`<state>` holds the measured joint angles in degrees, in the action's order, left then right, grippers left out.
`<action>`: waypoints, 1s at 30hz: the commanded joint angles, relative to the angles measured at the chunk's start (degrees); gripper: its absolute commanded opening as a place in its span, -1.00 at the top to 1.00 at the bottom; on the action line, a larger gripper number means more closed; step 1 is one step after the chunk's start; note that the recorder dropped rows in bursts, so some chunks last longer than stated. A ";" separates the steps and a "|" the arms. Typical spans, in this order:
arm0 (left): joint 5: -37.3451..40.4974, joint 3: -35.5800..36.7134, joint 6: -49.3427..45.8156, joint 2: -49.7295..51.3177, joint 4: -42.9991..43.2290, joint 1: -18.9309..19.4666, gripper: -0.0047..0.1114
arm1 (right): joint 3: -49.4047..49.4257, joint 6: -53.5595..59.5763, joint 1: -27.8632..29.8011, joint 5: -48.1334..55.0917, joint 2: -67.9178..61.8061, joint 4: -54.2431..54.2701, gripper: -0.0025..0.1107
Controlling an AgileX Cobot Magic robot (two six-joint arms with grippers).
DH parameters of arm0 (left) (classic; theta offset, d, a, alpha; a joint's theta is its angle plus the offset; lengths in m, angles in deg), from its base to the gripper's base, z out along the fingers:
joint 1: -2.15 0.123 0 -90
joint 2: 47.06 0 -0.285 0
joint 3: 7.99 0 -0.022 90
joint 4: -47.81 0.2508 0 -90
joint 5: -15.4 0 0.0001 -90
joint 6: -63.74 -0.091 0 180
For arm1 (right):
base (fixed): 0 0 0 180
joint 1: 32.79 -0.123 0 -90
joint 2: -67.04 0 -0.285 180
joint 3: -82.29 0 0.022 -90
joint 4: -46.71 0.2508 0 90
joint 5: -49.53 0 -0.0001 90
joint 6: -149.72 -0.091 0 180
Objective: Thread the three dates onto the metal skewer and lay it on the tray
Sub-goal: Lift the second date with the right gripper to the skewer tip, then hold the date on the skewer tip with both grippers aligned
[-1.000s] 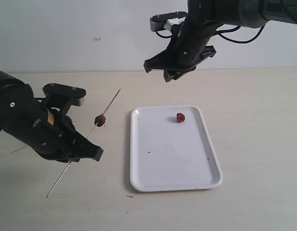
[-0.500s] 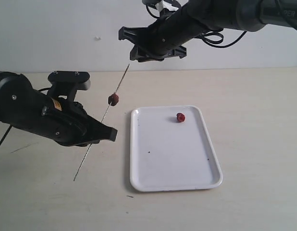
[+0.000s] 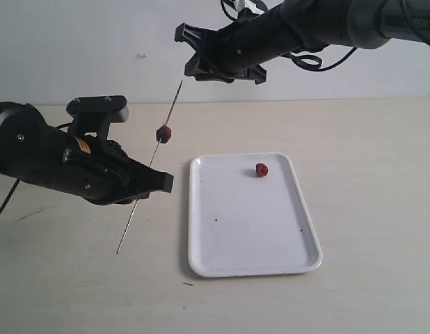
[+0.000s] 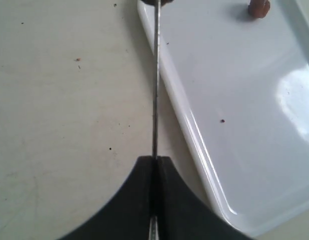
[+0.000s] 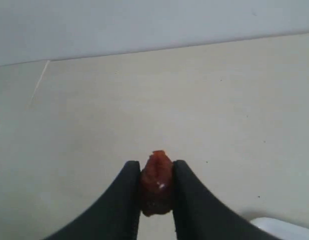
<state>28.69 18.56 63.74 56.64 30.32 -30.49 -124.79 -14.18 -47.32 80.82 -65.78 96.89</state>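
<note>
The tray (image 4: 244,90) looks glossy, the skewer (image 4: 155,90) grey metal, the date (image 5: 155,185) wrinkled, the table (image 3: 375,132) matt.

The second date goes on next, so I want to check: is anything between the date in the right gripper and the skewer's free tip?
Nothing visible. The skewer is bare above the threaded date, and the held date hangs close to its upper tip.

Left claw (image 4: 154,160) low, right claw (image 5: 155,169) high
</note>
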 commanded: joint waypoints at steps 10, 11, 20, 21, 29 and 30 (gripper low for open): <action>-3.39 0.01 -1.29 -0.54 -1.53 -4.08 0.92 | 0.03 0.71 0.28 -4.58 0.21 0.48 0.57; -3.53 0.01 -1.29 -0.54 -1.53 -4.08 0.92 | 0.03 0.71 0.28 -3.83 0.21 0.36 0.57; -3.86 0.01 -1.52 -0.54 -0.68 -3.98 0.92 | 0.03 4.25 0.56 -1.46 0.21 0.31 0.57; -3.59 0.01 -1.52 -0.54 -0.75 -3.98 0.92 | 0.03 4.38 0.82 -1.56 0.21 0.20 0.57; -3.97 0.01 -1.78 -0.54 -0.75 -3.98 0.92 | 0.03 4.87 2.71 0.45 0.21 0.03 0.57; -4.19 0.01 -1.78 -0.54 -0.75 -3.98 0.92 | 0.03 4.87 2.71 0.45 0.21 0.03 0.57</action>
<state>25.72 18.56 62.23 56.64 29.33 -34.40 -124.79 -10.16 -44.91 80.72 -65.78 97.23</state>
